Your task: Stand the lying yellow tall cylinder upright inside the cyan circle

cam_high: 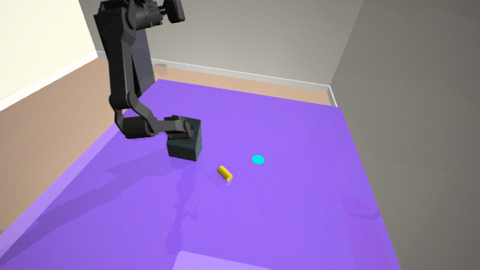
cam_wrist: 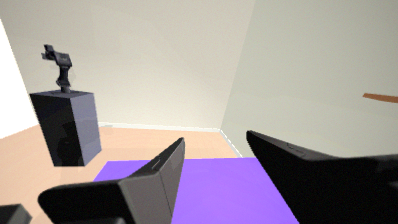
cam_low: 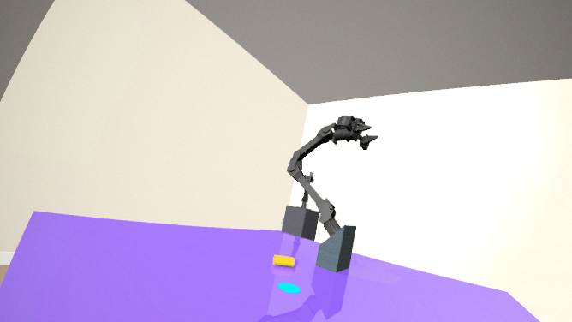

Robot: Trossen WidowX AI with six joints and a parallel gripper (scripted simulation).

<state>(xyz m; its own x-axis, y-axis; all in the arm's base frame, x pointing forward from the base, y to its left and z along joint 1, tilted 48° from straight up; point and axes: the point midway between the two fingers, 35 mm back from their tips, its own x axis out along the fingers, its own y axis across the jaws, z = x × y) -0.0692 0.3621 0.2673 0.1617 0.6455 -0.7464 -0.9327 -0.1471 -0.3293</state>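
Observation:
The yellow tall cylinder (cam_high: 225, 173) (cam_low: 283, 260) lies on its side on the purple table top. The flat cyan circle (cam_high: 258, 159) (cam_low: 288, 288) is on the same table top, apart from the cylinder, with nothing standing on it. My gripper (cam_low: 373, 132) (cam_wrist: 215, 138) is open and empty, raised high above the table and far from both. In the wrist view its two fingers stand apart, with only the room and part of the table showing between them. Most of the gripper is cut off at the top of the top view.
The purple table top (cam_high: 287, 215) (cam_low: 128, 265) (cam_wrist: 220, 190) bears the arm's dark base block (cam_high: 183, 149) (cam_low: 336, 253), beside the cylinder. A dark pedestal (cam_high: 144, 64) (cam_low: 295, 220) (cam_wrist: 60, 130) stands beyond the table edge, with a small dark arm (cam_low: 305, 193) (cam_wrist: 63, 67) on top.

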